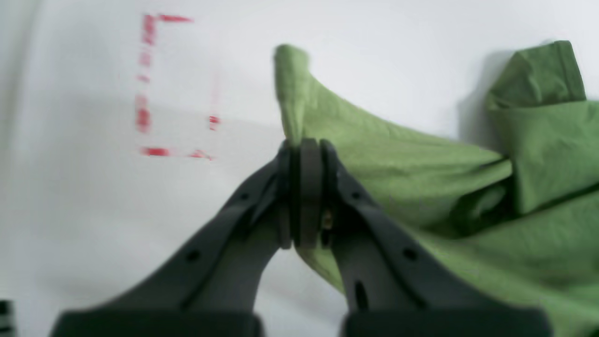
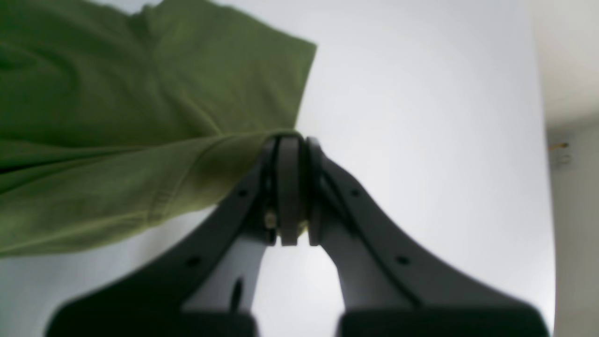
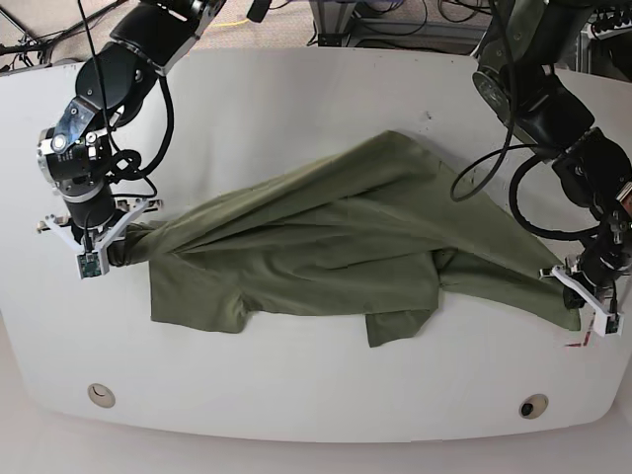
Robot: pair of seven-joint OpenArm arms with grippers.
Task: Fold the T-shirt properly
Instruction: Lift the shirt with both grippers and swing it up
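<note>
You are holding the T-shirt (image 3: pixel 326 237) at both ends, and it is lying stretched across the middle of the white table (image 3: pixel 296 89), sagging in long diagonal wrinkles from upper right to lower left of the base view. The left gripper (image 1: pixel 304 150) is clamping fully down on a bunched edge of cloth, a tip of fabric poking up past the jaws; in the base view this is at the right edge of the frame. The right gripper (image 2: pixel 290 142) is likewise pinching shut on a hem at the left of the base view.

The cloth is looking thin, soft and light, so it is probably going to drape and drag rather than hold any shape. Judging by the gathered folds at each jaw, the grips are sitting on bunched edges; cleaner holds would likely be at corners or seams, where the hem gives the pads something thicker to bite.

One sleeve (image 3: pixel 400 326) is hanging toward the lower centre of the base view, folded under itself. You are working with open tabletop above and below the shirt, but the left gripper is already near the table's right rim, beside the red marks (image 1: pixel 149 84). Two round holes (image 3: pixel 99 395) are sitting near the lower edge.
</note>
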